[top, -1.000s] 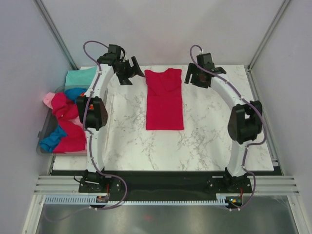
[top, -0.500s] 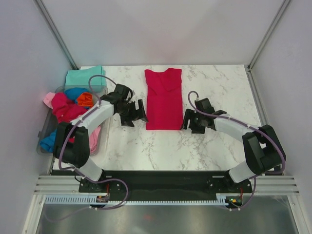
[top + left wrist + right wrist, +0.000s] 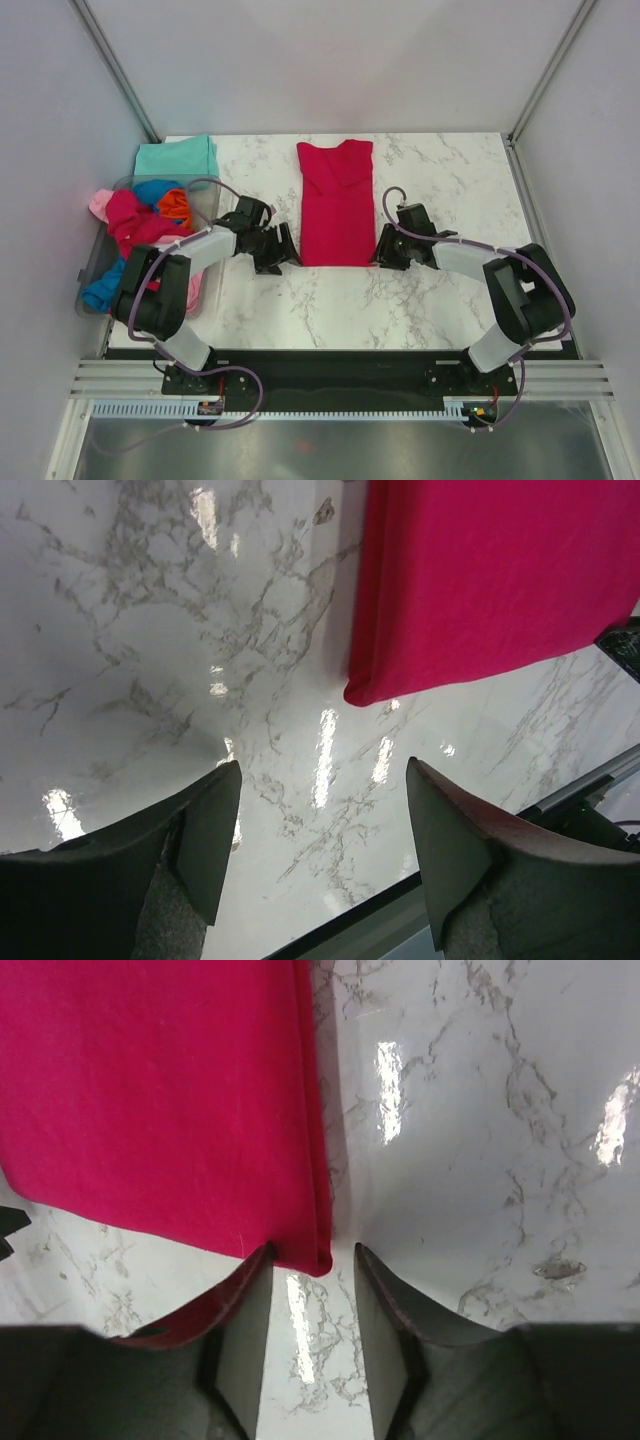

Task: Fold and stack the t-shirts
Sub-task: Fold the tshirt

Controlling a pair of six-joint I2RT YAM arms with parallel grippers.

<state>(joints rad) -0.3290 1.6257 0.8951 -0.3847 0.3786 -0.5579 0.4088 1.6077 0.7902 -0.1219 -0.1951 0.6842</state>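
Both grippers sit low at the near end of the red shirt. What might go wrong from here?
1. The corner of the red shirt lies ahead of the left gripper, outside its open fingers; closing now would likely pinch bare table.
2. The right gripper has only the corner at its fingertips, so a thin bite may slip or catch one layer.
3. Uneven grips would skew the fold.
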